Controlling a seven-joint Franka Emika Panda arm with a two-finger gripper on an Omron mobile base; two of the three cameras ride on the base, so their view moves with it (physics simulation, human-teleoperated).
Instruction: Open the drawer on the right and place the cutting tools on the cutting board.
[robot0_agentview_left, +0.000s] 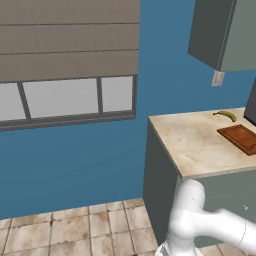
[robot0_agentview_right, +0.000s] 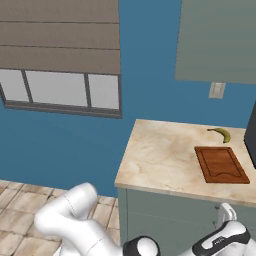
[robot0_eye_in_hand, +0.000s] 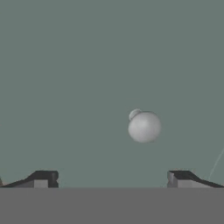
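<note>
Drawer-opening step: pincer (robot0_eye_in_hand: 111, 181) fully open and empty, facing drawer front with round knob (robot0_eye_in_hand: 144, 127) right of centre; next, centre on knob and close; cutting board (robot0_agentview_right: 221, 165) on countertop (robot0_agentview_right: 160, 160) beside banana (robot0_agentview_right: 221, 134).

A blue wall (robot0_agentview_left: 165, 60) holds a shaded window (robot0_agentview_left: 67, 95) at ten o'clock, above tan floor tiles (robot0_agentview_left: 75, 230) and a grey cabinet (robot0_agentview_right: 215, 40).
</note>
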